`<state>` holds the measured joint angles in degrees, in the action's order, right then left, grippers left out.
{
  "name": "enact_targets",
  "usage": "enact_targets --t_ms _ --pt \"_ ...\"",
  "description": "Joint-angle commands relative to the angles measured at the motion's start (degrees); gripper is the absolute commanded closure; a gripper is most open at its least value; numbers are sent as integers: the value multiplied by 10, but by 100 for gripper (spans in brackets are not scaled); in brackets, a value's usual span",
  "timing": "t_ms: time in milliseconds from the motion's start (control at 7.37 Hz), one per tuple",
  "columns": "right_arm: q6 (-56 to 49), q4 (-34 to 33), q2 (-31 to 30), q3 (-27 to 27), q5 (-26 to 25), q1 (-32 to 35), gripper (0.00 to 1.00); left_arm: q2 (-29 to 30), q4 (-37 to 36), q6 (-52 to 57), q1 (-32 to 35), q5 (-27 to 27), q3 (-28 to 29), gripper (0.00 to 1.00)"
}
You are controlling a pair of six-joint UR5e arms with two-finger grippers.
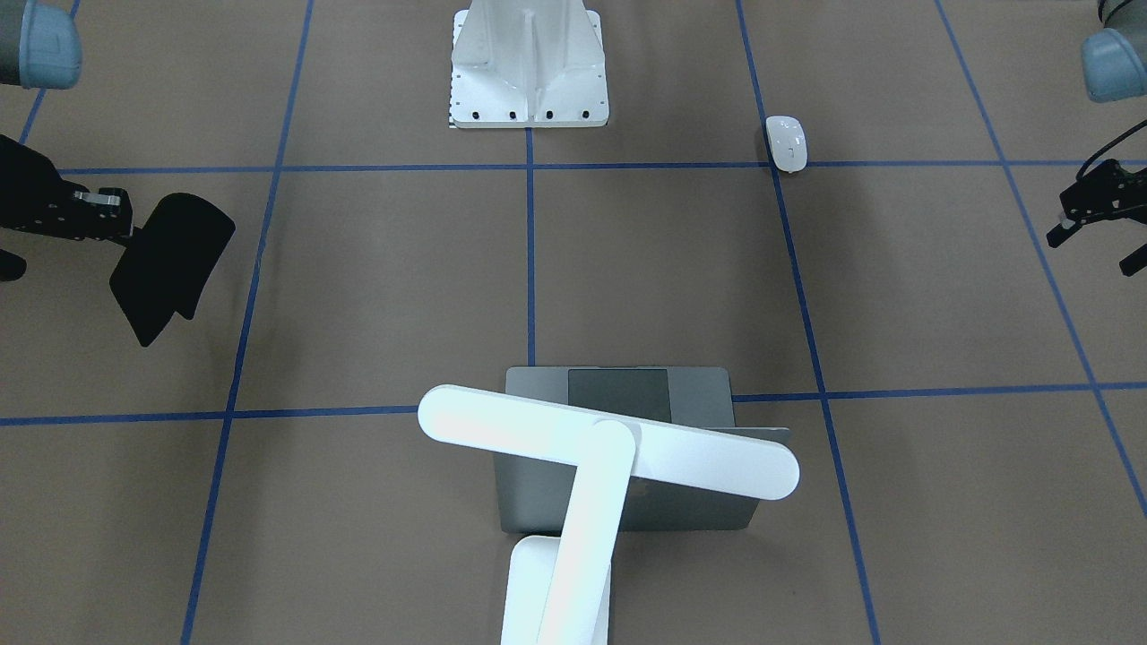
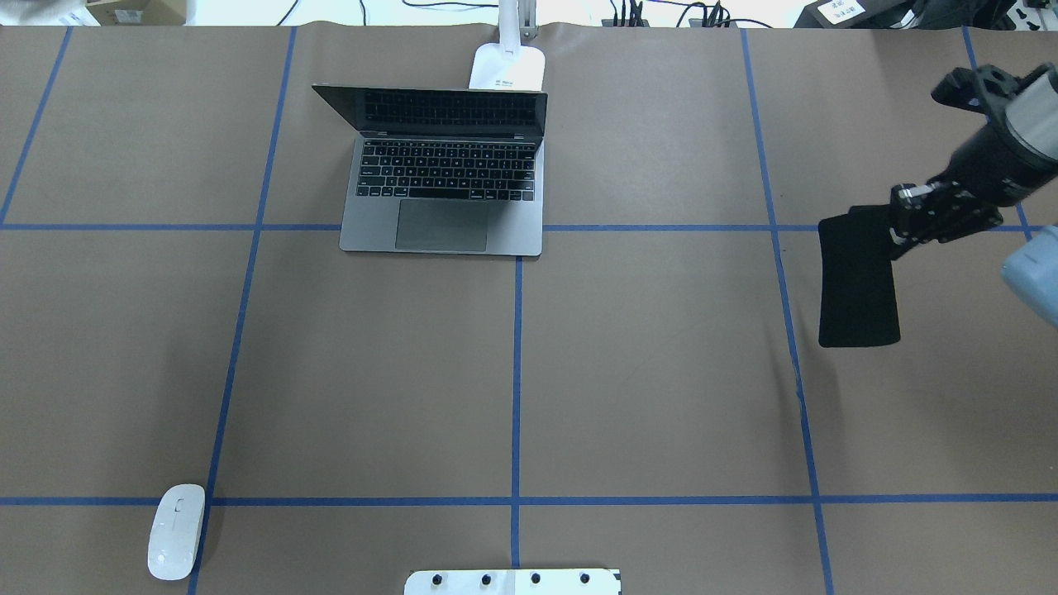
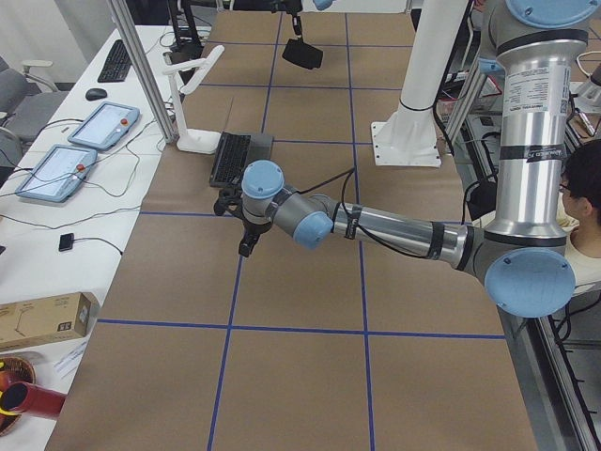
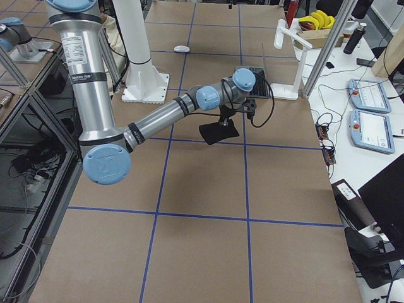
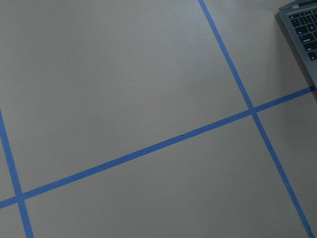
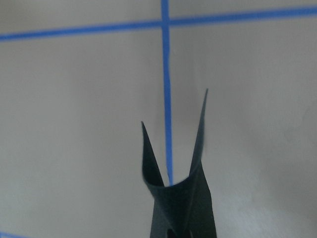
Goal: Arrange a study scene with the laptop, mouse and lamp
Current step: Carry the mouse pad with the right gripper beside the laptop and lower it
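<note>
The grey laptop point(image 2: 446, 194) stands open at the far middle of the table, its lid up. The white lamp point(image 1: 609, 457) stands behind it, its bar head over the laptop; its base point(image 2: 508, 68) shows in the overhead view. The white mouse point(image 2: 176, 531) lies alone near the robot's left side, also in the front view point(image 1: 787, 143). My right gripper point(image 2: 897, 223) is shut on the edge of a black mouse pad point(image 2: 858, 281) and holds it above the table at the right; the pad hangs curled point(image 6: 181, 198). My left gripper point(image 1: 1091, 253) is open and empty, above bare table.
The white ribbed pedestal point(image 1: 529, 67) with bolt holes stands at the robot's base. The brown table point(image 2: 661, 372) has a blue tape grid. A laptop corner point(image 5: 303, 29) shows in the left wrist view. Tablets and cables lie beyond the far edge.
</note>
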<state>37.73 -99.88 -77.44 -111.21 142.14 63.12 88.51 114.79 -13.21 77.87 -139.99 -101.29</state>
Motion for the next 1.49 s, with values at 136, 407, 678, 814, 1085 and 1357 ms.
enact_targets --t_ms 136,407,678,814,1085,1357 --pt "129 -49 106 -15 -146 -69 100 0 0 12 15 -16 0 1" --pt "178 -96 166 -17 -185 -99 100 0 0 21 25 -27 2 1" --pt "192 -116 209 -13 -221 -118 100 0 0 22 30 -28 1 1" --pt "210 -116 221 -9 -236 -134 100 0 0 22 32 -28 1 1" --pt "240 -115 274 40 -256 -155 100 0 1 23 33 -28 3 1" --pt "255 -116 300 55 -261 -164 100 -1 0 41 36 -28 7 1"
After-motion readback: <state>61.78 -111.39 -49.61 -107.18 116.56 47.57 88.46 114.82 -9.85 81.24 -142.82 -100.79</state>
